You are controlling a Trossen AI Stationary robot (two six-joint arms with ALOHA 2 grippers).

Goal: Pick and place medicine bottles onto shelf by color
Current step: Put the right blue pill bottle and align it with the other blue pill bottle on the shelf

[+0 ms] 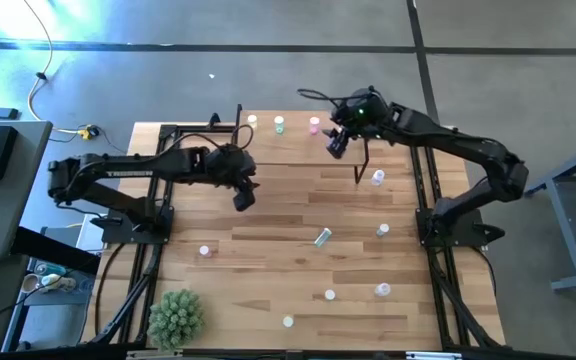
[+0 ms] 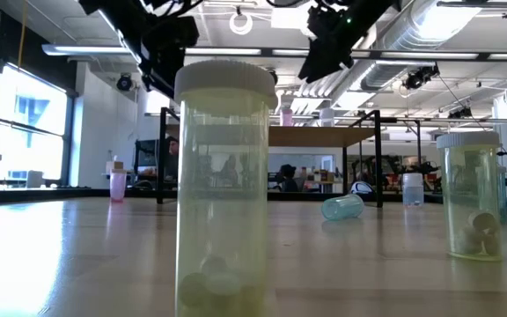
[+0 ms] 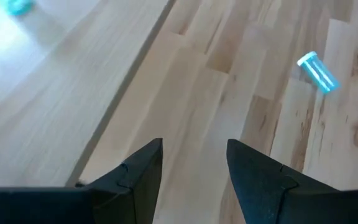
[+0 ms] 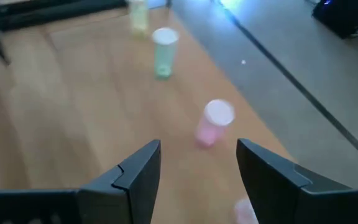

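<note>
The shelf (image 1: pixel 298 150) stands at the table's far edge with a yellow bottle (image 1: pixel 252 121), a green bottle (image 1: pixel 279 124) and a pink bottle (image 1: pixel 314 124) upright on its board. My right gripper (image 1: pixel 336 145) hangs open and empty over the shelf's right part. In the right wrist view (image 4: pixel 197 165) the pink bottle (image 4: pixel 213 121) stands just ahead of its fingers. My left gripper (image 1: pixel 243 197) is open and empty above the table beside the shelf's near left corner. The left wrist view (image 3: pixel 194 162) shows bare planks between its fingers.
Loose bottles stand on the table: a pink one (image 1: pixel 205 251), pale ones (image 1: pixel 378 177) (image 1: pixel 382 230) (image 1: pixel 382 290) (image 1: pixel 329 295), a yellow one (image 1: pixel 288 321). A green one (image 1: pixel 322 236) lies on its side. A spiky potted plant (image 1: pixel 176 315) stands at the near left corner.
</note>
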